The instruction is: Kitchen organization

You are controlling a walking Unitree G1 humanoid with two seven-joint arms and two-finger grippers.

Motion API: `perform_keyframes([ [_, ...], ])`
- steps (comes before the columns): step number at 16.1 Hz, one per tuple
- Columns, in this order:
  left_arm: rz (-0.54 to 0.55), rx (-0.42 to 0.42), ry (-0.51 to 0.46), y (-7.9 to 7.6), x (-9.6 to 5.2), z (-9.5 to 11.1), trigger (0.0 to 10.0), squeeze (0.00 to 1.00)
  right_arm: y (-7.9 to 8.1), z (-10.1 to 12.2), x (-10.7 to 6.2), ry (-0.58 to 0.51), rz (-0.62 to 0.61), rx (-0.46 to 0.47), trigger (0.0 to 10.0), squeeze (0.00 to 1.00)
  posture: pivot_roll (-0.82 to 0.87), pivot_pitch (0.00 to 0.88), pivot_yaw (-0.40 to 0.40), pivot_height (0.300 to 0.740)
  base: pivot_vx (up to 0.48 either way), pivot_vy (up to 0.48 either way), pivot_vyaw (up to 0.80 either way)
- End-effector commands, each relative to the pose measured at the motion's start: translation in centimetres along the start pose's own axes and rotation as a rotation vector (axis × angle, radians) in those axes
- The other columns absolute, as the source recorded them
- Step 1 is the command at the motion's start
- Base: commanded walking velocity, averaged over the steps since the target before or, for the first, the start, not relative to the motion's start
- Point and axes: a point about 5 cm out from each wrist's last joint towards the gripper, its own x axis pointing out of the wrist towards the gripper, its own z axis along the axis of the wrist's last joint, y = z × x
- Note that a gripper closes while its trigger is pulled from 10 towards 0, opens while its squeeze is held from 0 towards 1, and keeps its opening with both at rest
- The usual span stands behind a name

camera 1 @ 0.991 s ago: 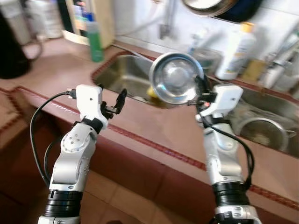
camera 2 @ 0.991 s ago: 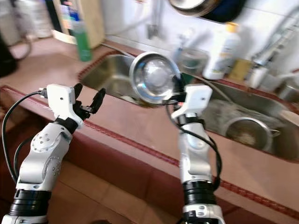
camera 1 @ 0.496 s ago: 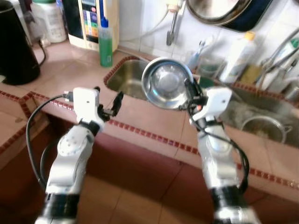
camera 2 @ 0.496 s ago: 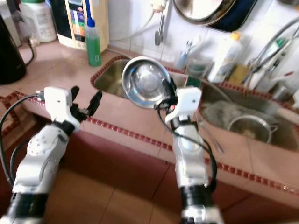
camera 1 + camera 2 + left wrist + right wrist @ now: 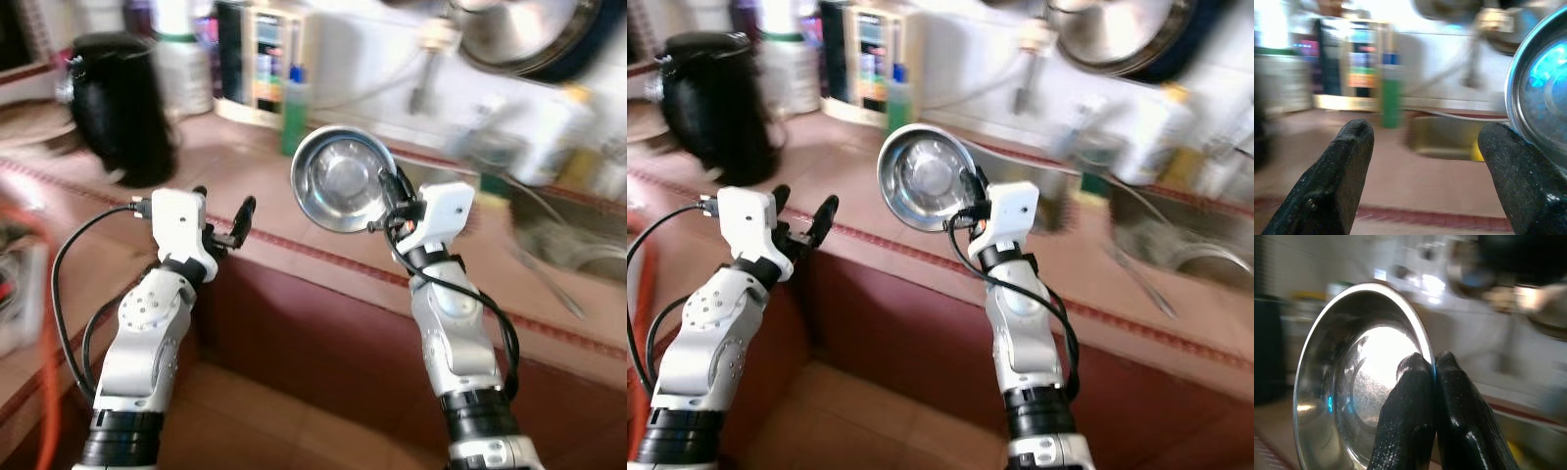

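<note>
The right gripper [image 5: 389,189] is holding a steel bowl [image 5: 338,178] up in the air, above the near edge of the counter [image 5: 294,220]. Its 2 black fingers [image 5: 1415,416] are pressed together on the rim, 1 inside the bowl and 1 outside, so the bowl is standing on its edge with the open side facing back toward the robot. The bowl is reaching up and to the left from the gripper, toward the middle of the scene.

The left gripper [image 5: 227,223] is empty, with its 2 fingers [image 5: 1332,181] standing well apart, and it is hovering over the near edge of the counter, to the left of the bowl and lower.

The free brown counter top is lying to the far left, between a black kettle [image 5: 122,103] and a green bottle [image 5: 293,110]. The sink [image 5: 1442,138] is lying farther away and to the right. Because the whole scene is blurred, I am judging that the robot is turning while it is carrying the bowl. The right arm is the one that must set the bowl down, and for this it is needing to tip the bowl flat first, since only the rim is gripped and the bowl could swing or slip.
</note>
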Motion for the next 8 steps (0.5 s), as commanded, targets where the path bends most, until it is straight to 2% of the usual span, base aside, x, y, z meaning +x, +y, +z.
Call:
perform_keyframes([
  [1, -0.042, 0.009, -0.012, -1.19, 0.51, 0.36, 10.0, 0.0, -1.3, 0.16, -0.18, 0.007, -0.041, -0.026, 10.0, 0.0, 0.03, 0.0, -0.081, 0.74, 0.0, 0.0, -0.77],
  [7, -0.055, 0.036, -0.011, -1.23, 0.38, 0.37, 10.0, 0.0, -1.17, 0.1, -0.05, 0.019, -0.034, -0.03, 10.0, 0.0, 0.04, 0.0, -0.083, 0.74, 0.0, 0.0, -0.77],
  [8, -0.056, 0.036, -0.01, -1.24, 0.37, 0.39, 10.0, 0.0, -1.07, 0.36, -0.12, -0.01, -0.03, -0.015, 10.0, 0.0, 0.04, 0.0, -0.083, 0.74, 0.0, 0.0, 0.0],
])
